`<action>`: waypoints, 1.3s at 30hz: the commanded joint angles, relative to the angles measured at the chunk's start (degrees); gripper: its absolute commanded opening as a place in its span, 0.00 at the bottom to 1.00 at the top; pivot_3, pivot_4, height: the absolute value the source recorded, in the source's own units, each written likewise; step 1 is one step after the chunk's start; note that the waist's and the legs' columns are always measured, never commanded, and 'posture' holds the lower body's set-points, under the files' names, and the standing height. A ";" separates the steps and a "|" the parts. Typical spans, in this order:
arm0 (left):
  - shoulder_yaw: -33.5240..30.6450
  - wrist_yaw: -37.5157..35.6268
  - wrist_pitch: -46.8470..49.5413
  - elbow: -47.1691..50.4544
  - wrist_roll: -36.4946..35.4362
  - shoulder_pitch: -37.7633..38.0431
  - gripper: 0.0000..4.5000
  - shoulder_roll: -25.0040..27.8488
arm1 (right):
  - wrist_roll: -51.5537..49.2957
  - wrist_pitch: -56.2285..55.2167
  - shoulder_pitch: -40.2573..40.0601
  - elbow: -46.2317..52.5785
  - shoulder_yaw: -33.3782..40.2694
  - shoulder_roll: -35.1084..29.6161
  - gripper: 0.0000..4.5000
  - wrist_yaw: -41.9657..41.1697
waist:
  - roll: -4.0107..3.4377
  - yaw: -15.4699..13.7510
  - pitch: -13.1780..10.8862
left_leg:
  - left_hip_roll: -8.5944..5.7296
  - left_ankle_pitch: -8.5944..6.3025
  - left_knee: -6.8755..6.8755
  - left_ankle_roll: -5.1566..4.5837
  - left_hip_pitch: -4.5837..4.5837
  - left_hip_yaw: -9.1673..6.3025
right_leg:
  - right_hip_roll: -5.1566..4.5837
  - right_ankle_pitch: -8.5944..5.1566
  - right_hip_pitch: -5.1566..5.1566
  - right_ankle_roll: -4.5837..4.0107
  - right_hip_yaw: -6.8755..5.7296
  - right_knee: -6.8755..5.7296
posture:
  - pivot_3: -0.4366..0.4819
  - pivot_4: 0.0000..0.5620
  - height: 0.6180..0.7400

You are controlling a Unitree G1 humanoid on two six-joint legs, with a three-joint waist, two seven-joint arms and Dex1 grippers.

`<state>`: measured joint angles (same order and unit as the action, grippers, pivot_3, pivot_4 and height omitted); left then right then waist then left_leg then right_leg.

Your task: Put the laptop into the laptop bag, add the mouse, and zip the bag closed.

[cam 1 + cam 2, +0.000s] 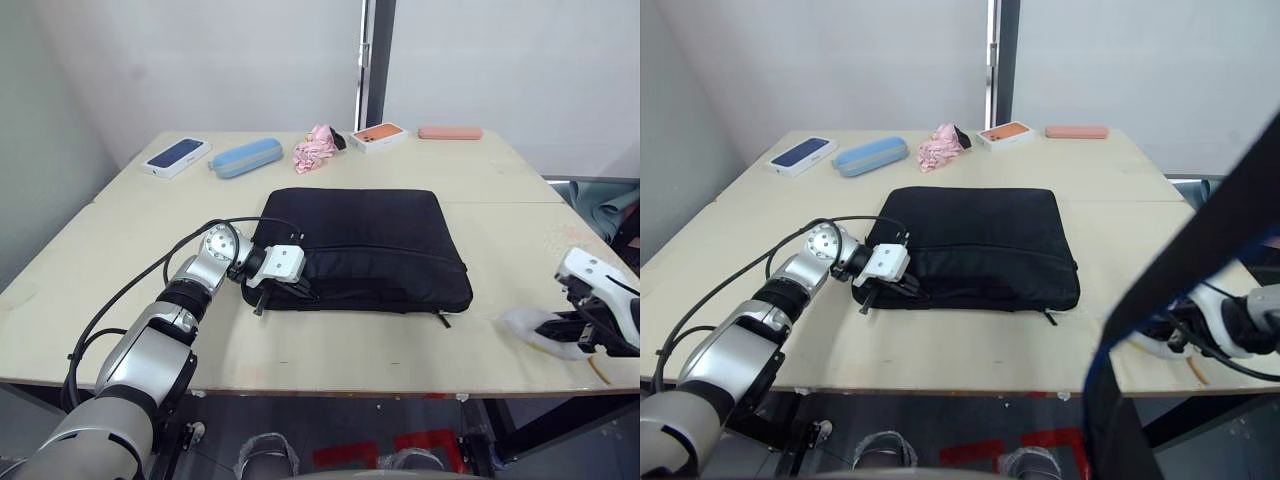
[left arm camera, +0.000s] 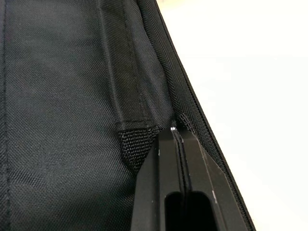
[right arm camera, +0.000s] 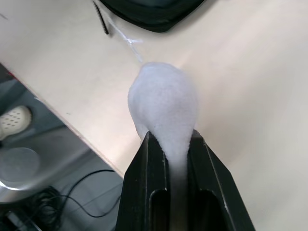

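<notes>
1. Centrally on the pale wooden table [image 1: 120,240] lies the laptop bag [image 1: 365,240], flat, black, its handle side toward the robot.
2. At the bag's 8 o'clock corner sits the left gripper [image 1: 290,291]; the wrist view shows its fingers [image 2: 166,192] pressed together against the fabric by the zipper seam where a strap end is sewn — whether anything is pinched between them I cannot tell.
3. Down at about 4 o'clock from the bag, near the table's front edge, the right gripper [image 3: 175,144] is clamped on a white soft lump [image 3: 163,103], which bulges out beyond the fingertips and is held above the tabletop.
4. Just beyond that lump a zipper pull [image 3: 101,21] trails from the bag's near right corner.
5. Along the far edge, from 10 to 1 o'clock: a phone box with a dark blue top [image 1: 176,156], a light blue zipped case [image 1: 246,156], a crumpled pink cloth [image 1: 317,148], a box with an orange top [image 1: 379,134] — touching nothing beside it — and a flat salmon-pink case [image 1: 450,132].
</notes>
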<state>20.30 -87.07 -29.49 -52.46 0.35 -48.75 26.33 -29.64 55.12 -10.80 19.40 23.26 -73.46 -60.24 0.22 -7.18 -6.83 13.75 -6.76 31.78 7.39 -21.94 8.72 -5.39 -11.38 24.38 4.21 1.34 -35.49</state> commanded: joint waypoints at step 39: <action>-5.37 1.35 17.19 -2.24 -6.14 -5.52 0.00 -7.57 | 7.64 -5.59 13.17 -7.96 -8.72 0.16 0.00 -0.50 | -0.26 0.07 -0.46 | 0.05 -0.35 0.35 -1.23 -1.18 0.64 | 0.09 0.48 0.87 -0.98 0.11 0.42 | 0.48 0.27 1.00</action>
<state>14.23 -86.61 -10.30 -52.32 -8.57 -54.06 18.36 -21.66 49.42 2.48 9.78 11.57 -73.13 -60.75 -0.05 -7.10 -7.28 13.80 -7.17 32.15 6.25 -23.04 9.35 -5.31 -10.88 25.16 3.24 1.45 -35.08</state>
